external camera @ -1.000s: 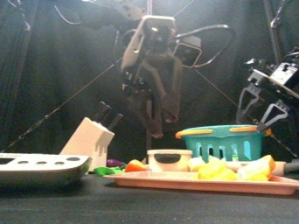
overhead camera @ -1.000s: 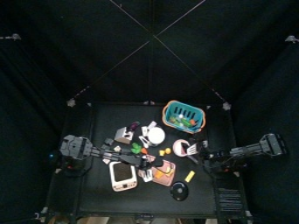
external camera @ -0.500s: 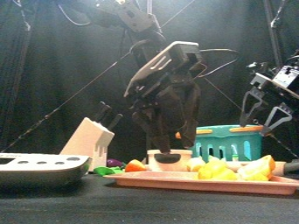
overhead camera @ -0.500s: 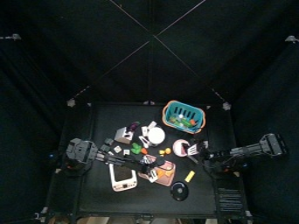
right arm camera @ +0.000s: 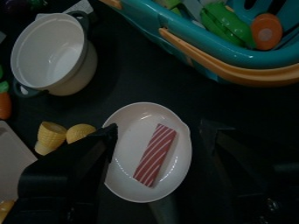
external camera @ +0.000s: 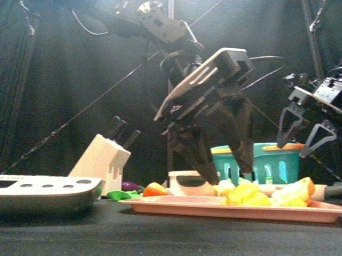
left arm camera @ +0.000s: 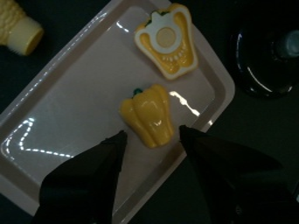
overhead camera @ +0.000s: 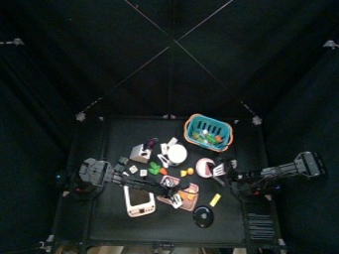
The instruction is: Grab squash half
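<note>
Squash half (left arm camera: 165,42): one, yellow, cut face up, lying on your pink tray (left arm camera: 70,92) near its far corner. Beside it on the same tray, one more yellow half, cut face down, apart from the first. Two corn pieces sit off the tray on the black table.

Left gripper (left arm camera: 152,149): jaws spread wide, straddling the face-down half from above, holding nothing; whether they touch the tray you cannot tell. Since a second ago this arm has swung down and forward over the tray (external camera: 241,207).

Right gripper (right arm camera: 152,144): fully spread, empty, hovering over one white plate (right arm camera: 149,162) carrying one bacon strip (right arm camera: 155,154); position unchanged. Nearby: one white pot (right arm camera: 49,54), one teal basket (right arm camera: 222,39).
</note>
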Robot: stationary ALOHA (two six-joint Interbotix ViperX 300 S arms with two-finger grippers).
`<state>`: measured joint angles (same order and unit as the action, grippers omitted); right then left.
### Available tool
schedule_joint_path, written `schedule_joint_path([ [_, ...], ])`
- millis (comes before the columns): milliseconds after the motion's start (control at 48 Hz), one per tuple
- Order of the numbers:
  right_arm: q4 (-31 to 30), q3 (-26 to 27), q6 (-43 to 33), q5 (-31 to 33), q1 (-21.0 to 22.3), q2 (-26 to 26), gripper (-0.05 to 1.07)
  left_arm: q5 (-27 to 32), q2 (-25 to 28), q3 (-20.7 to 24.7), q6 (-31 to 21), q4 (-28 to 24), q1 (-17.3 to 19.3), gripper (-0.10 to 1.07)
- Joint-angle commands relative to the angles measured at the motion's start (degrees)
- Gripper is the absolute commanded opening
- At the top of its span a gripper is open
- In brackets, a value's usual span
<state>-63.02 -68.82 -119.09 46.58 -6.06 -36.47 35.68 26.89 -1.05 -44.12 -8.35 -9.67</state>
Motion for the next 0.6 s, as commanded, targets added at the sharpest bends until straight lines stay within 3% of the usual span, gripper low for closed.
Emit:
schedule_joint_path([
  [0, -0.09, 0.44, -0.09, 0.09, 0.18, -0.09, 1.04, 0.88, -0.26, 3.16, -0.09, 0.09, 0.18, 0.89],
  [271, -0.09, 0.35, 0.09, 0.09, 0.18, 0.00, 1.04, 1.58, 0.70, 4.66, -0.18, -0.09, 0.18, 1.03],
  [438, -0.09, 0.18, 0.09, 0.09, 0.35, -0.09, 1.04, 1.67, 2.37, 5.27, -2.02, 0.79, 0.26, 1.03],
  [583, -0.09, 0.00, 0.00, 0.09, 0.53, 0.00, 1.04, 2.55, 3.43, 5.36, -4.75, -1.41, 0.18, 1.03],
])
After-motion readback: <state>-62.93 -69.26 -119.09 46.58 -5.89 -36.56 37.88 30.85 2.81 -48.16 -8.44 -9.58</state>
